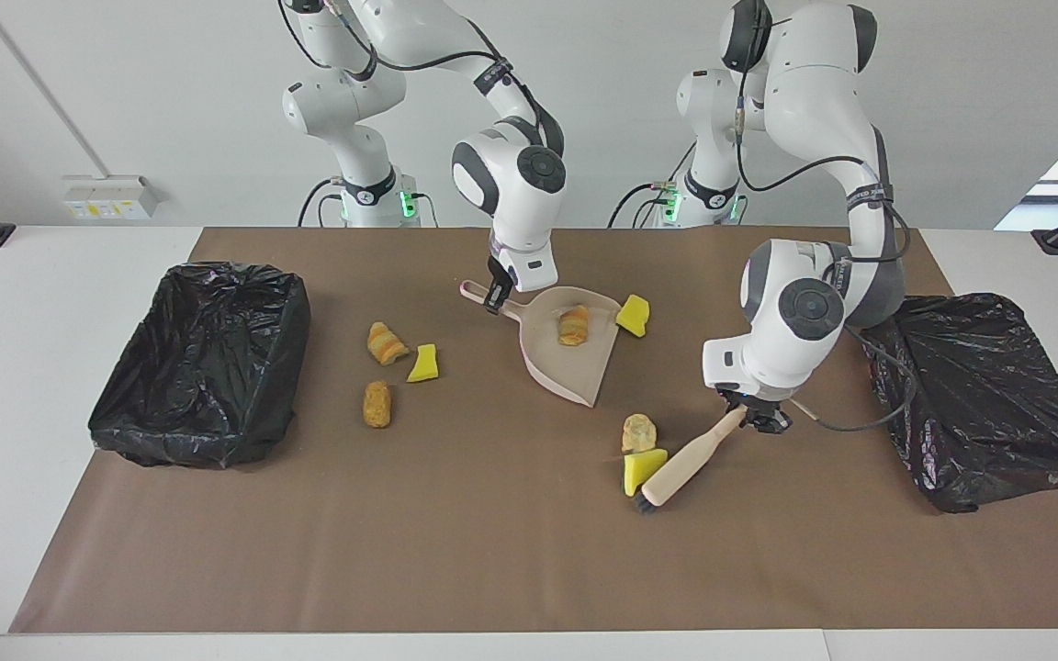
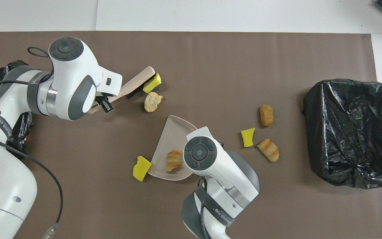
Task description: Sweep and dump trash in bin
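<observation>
Left gripper (image 1: 757,420) is clamping the smooth wooden brush (image 1: 685,464), its dark bristles touching a spongy yellow scrap (image 1: 641,465) mid-table. Right gripper (image 1: 495,298) is gripping the beige plastic dustpan (image 1: 568,360), which is cradling a flaky, bread-like lump (image 1: 572,325).

White table (image 1: 51,303) carries a brown mat (image 1: 455,551); on it two bins (image 1: 203,363), dustpan (image 1: 570,363), scattered trash (image 1: 377,404).

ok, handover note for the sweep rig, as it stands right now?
Left gripper: shut on the brush handle, bristles down against the yellow-green sponge, pale lump beside it.
Right gripper: shut on the dustpan handle, pan flat on the mat.
Done: one bread lump in the pan.
Left: the brush-side pair, a sponge chunk at the pan's wall, three scraps near the right arm's bin. Nothing dumped yet that I can see.
</observation>
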Motion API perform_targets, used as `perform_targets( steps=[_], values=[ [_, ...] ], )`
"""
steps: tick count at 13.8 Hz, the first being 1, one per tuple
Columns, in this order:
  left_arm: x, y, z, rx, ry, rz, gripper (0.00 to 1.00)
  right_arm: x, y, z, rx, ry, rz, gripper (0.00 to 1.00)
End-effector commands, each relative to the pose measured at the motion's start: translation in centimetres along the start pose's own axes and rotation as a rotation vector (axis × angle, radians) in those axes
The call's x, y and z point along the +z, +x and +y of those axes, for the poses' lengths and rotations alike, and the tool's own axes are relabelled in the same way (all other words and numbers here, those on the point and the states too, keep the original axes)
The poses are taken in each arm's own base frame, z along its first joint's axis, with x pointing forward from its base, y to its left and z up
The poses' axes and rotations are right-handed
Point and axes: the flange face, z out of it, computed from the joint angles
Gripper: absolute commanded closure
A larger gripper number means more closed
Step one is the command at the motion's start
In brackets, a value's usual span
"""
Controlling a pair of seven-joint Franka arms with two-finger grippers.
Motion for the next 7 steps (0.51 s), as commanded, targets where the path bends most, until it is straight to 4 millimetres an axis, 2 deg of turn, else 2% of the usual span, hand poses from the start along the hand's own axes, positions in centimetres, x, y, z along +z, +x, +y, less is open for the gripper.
perform_targets(
  steps=[1, 2, 4, 6, 7],
  values=[
    [-0.4, -3.6, 6.0, 0.077, -0.023, -0.055, 1.00, 0.6, 0.0, 0.1, -0.033, -0.019, 0.002, 1.00],
    [0.1, -4.2, 8.6, 0.104, -0.033, -0.074, 1.00, 0.6, 0.0, 0.1, -0.033, -0.019, 0.002, 1.00],
    [-0.1, -5.4, 11.3, 0.127, -0.044, -0.094, 1.00, 0.6, 0.0, 0.1, -0.033, -0.019, 0.002, 1.00],
    [-0.7, -4.7, 13.9, 0.157, -0.060, -0.130, 1.00, 0.6, 0.0, 0.1, -0.032, -0.019, 0.002, 1.00],
    [-1.8, -4.5, 15.0, 0.169, -0.058, -0.129, 1.00, 0.6, 0.0, 0.1, -0.033, -0.019, 0.002, 1.00]
  ],
)
